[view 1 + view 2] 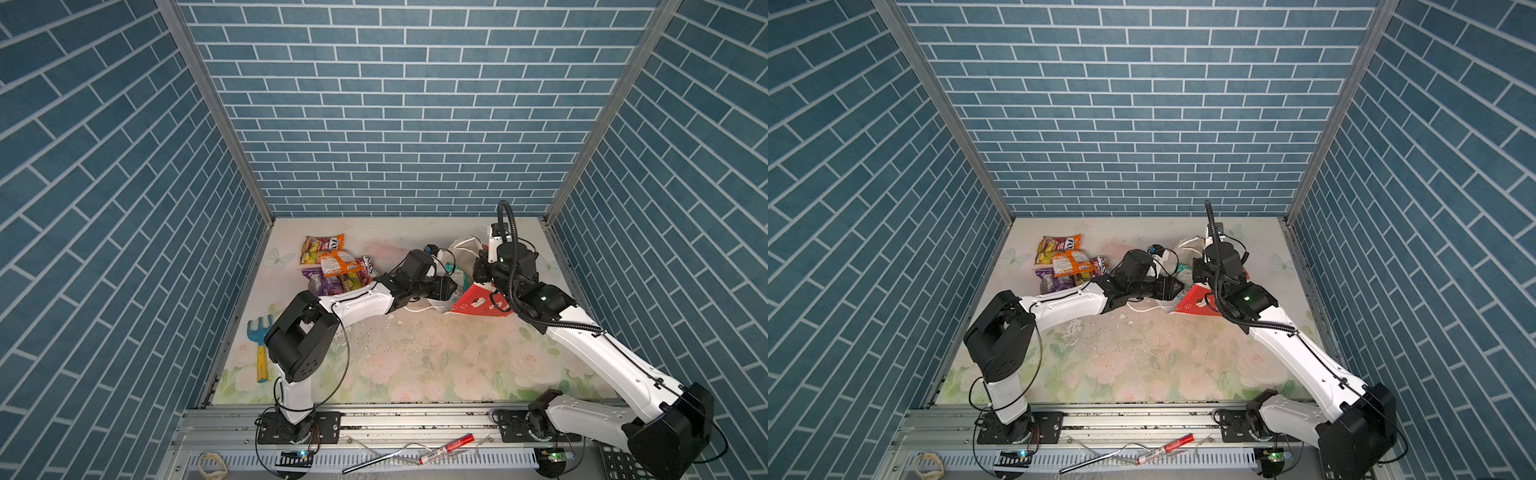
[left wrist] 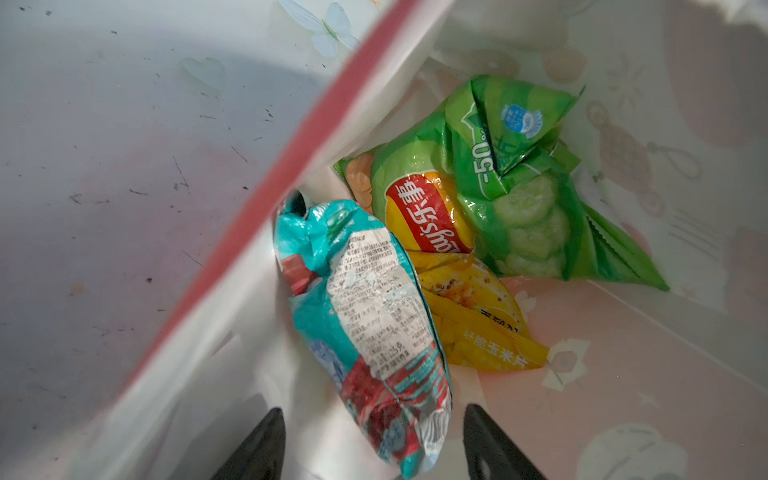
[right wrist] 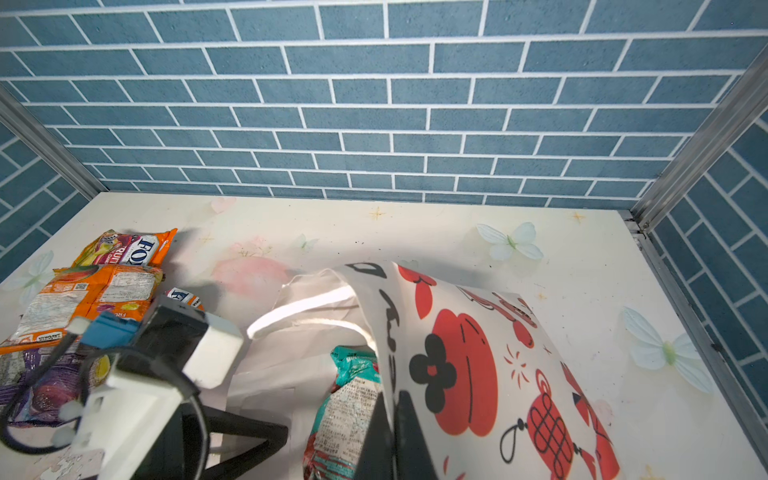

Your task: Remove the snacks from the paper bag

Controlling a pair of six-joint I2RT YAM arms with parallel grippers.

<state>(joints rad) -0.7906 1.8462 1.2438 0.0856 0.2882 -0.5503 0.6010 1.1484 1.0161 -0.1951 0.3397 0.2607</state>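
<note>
One paper bag (image 1: 478,305) is holding three snacks (image 2: 432,232): teal packet (image 2: 365,311), green chip bag (image 2: 519,178), yellow bag (image 2: 478,328). At least four loose packets (image 1: 338,266) are lying far left.

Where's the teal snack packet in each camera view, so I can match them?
Both top views: teal packet, a small patch in the paper bag mouth, right of centre.
Left wrist: packet mid-frame inside the bag, beside the yellow bag.
Right wrist: packet inside the bag mouth, against its printed wall.
Shared landmark: the bag itself.
</note>
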